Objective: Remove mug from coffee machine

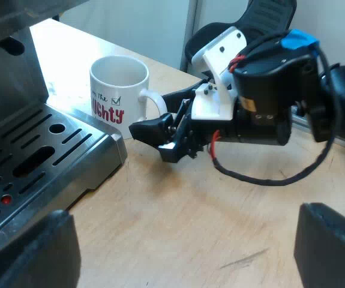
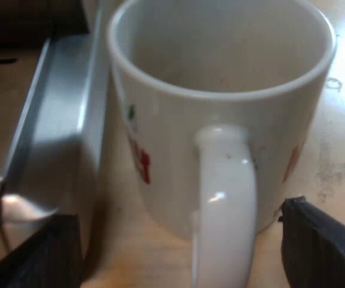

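A white mug point(image 1: 118, 84) with red lettering stands upright on the wooden table, close beside the espresso machine's metal drip tray point(image 1: 34, 156). Its inside looks empty. My right gripper point(image 1: 160, 135) sits at the mug's handle point(image 1: 154, 102). Seen from the right wrist, the mug point(image 2: 220, 90) is very near. Its handle point(image 2: 223, 198) lies between the fingers of my right gripper point(image 2: 178, 255), which is open, with a gap on each side of the handle. My left gripper point(image 1: 178, 255) hangs open over bare table, a short way from the mug, with nothing between its fingers.
The drip tray's edge point(image 2: 46, 120) almost touches the mug's side. The tray has slots and a small red float point(image 1: 5, 199). A black office chair point(image 1: 262, 18) stands beyond the table. Bare wood point(image 1: 190, 228) stretches under my left gripper.
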Motion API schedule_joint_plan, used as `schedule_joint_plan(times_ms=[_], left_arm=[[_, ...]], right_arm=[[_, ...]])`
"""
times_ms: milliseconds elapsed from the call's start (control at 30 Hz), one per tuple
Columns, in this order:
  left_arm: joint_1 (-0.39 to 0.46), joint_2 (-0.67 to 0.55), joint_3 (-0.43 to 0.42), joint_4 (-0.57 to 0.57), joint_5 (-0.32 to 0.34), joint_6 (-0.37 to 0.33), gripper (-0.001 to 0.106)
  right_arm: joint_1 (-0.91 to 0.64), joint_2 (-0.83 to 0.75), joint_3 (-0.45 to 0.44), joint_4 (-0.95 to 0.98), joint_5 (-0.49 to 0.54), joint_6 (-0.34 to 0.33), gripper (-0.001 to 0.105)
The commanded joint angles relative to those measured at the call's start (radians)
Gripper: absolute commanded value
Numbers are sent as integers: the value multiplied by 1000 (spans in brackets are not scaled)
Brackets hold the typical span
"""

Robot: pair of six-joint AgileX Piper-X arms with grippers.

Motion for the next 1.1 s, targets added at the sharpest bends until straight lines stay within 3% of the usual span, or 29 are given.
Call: schedule_joint_plan(times_ms=[33, 200, 400, 733, 900, 1100], left_arm=[[-6, -3, -7, -18, 11, 1, 87], [-6, -3, -7, -18, 11, 1, 87], [-6, -3, -7, -18, 11, 1, 87], [-6, -3, -7, -18, 11, -7, 87], [-6, -3, -7, -10, 11, -25, 87], [-6, -3, -7, -8, -12, -32, 87]], right_arm=[[29, -65, -3, 121, -7, -4, 70], [75, -194, -3, 267, -7, -4, 70], [105, -360, -3, 412, -7, 41, 70], [155, -671, -3, 707, -7, 41, 70], [165, -804, -92, 973, -7, 41, 70], [165, -842, -217, 1166, -24, 39, 70]])
